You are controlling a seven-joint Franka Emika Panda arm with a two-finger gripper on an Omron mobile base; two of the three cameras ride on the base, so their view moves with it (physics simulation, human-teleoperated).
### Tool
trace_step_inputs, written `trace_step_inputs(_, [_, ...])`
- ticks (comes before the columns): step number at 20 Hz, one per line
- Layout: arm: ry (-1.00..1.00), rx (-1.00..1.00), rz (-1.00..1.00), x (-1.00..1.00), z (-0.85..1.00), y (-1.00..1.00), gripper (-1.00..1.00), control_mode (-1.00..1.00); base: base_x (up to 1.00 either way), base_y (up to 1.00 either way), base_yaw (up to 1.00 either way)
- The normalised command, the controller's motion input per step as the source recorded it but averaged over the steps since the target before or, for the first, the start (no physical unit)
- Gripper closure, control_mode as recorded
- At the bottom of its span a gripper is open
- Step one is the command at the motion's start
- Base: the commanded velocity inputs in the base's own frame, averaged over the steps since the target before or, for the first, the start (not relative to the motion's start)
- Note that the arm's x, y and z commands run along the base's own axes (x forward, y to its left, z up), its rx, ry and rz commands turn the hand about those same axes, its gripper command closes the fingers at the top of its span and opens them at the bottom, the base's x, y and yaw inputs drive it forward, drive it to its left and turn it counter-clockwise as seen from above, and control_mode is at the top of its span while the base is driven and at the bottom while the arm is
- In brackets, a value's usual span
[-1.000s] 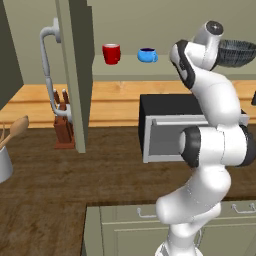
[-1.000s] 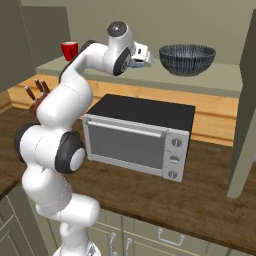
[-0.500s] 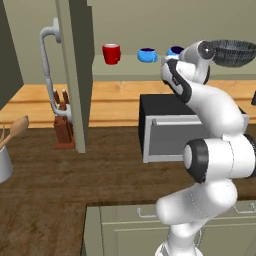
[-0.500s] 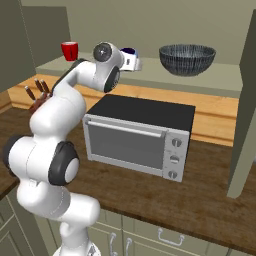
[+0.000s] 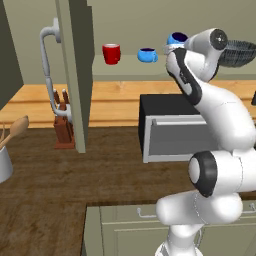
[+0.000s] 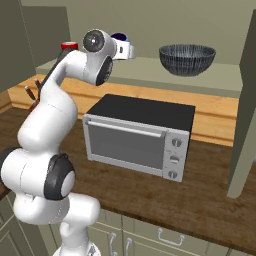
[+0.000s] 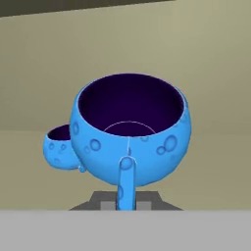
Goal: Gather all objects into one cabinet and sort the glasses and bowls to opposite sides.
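Observation:
My gripper [image 7: 126,202] is shut on the handle of a bright-blue cup [image 7: 130,130] and holds it upright, just above the cabinet shelf [image 5: 125,72]. The left base view shows this held cup [image 5: 177,38] at the gripper [image 5: 172,47], right of the second blue cup [image 5: 146,55] and the red mug [image 5: 111,53], which both stand on the shelf. In the hand view the second cup [image 7: 61,147] sits behind and to the left. The dark ribbed bowl [image 6: 187,59] rests on the shelf's right part, apart from the gripper [image 6: 129,49]. The cabinet door [image 5: 75,75] stands open.
A microwave [image 6: 140,135] stands on the wooden counter under the shelf, below my arm. Near the open door's white handle [image 5: 49,75] stands a knife block [image 5: 62,127]. A holder with wooden utensils [image 5: 6,160] is at the far left.
My arm has swung left along the shelf with the blue cup in its grip, away from the bowl and toward the other blue cup. The grip stayed shut.

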Motion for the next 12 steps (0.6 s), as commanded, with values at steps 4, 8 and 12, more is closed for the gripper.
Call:
trace_step_inputs(4, [0.08,0.00,0.14,-1.00,0.33,0.06,1.00,-1.00,0.00,0.00,0.00])
trace_step_inputs(8, [0.03,-0.01,0.15,-0.93,0.06,0.23,1.00,-1.00,0.00,0.00,0.00])
trace_step_inputs(12, [0.00,-0.01,0.14,-0.59,0.00,0.37,1.00,-1.00,0.00,0.00,0.00])
